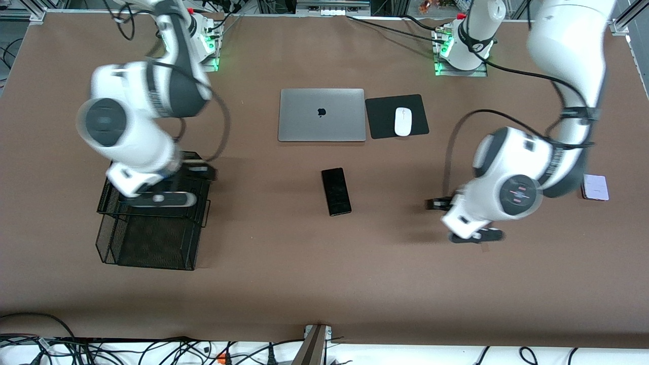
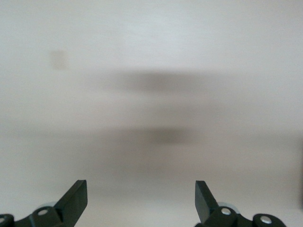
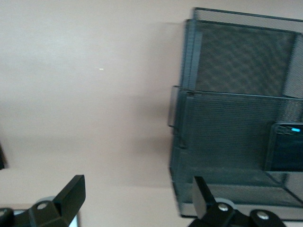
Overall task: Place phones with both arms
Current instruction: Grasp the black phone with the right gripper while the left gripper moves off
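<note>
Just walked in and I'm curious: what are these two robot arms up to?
They are sorting phones. The right gripper, jaws open, hangs by a black mesh rack with one dark phone in it. The left gripper, also open and empty, is over bare table. A long black phone and a pale phone lie waiting.

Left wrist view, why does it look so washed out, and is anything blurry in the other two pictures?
Left wrist view: pale, overexposed bare table with soft smeared shadows; only the open left gripper is sharp. Front view: both arms are motion-blurred, while the long black phone is crisp. Right wrist view: the mesh rack is slightly soft.
</note>
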Robot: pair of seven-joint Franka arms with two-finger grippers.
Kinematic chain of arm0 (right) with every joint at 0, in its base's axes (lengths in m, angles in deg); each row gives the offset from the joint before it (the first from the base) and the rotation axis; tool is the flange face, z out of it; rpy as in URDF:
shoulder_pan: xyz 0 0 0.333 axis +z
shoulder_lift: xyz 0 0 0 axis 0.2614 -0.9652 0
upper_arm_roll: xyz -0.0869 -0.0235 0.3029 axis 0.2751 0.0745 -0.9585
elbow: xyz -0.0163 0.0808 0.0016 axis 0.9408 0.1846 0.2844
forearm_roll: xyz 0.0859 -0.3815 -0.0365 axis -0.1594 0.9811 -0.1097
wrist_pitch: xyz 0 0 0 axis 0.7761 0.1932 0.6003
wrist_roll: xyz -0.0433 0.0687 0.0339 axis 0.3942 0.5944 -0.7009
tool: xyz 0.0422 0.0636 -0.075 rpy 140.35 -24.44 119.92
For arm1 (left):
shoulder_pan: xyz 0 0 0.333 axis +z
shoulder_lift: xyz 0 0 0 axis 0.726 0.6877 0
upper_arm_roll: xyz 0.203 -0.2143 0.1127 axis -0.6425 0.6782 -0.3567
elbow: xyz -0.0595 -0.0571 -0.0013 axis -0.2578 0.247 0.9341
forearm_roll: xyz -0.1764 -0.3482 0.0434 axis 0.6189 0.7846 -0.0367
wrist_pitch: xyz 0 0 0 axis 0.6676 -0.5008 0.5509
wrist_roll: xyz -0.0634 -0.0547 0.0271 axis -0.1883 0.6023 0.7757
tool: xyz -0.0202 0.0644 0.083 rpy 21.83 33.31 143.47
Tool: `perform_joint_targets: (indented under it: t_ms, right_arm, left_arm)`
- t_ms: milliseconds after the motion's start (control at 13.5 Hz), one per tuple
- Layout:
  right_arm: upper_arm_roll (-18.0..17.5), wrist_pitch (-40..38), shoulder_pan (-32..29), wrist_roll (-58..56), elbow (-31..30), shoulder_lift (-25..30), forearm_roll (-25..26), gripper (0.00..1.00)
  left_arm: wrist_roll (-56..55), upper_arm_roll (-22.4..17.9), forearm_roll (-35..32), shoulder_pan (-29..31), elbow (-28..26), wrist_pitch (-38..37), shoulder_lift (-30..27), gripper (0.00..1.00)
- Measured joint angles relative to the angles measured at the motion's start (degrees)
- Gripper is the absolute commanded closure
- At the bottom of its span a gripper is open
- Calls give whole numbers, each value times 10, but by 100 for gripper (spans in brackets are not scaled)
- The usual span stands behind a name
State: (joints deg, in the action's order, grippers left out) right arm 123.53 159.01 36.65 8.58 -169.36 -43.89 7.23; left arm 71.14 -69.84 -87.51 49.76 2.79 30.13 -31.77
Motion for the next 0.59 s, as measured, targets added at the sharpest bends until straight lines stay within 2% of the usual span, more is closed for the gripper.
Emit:
perform_joint_targets:
  t_ms: [148,371,593]
  right_arm:
    - [-23,45,39,43,1,-29,0,0]
    - [-97,93,58,102,29,-74,0,0]
    - [-165,128,60,139,79,-128,0,0]
  left_arm:
    - [86,-4,-7,60,-10,-3,0,0]
    - [195,-5,-19,146,-24,-4,3,0]
    - [232,-4,-87,176,-32,-3,5,0]
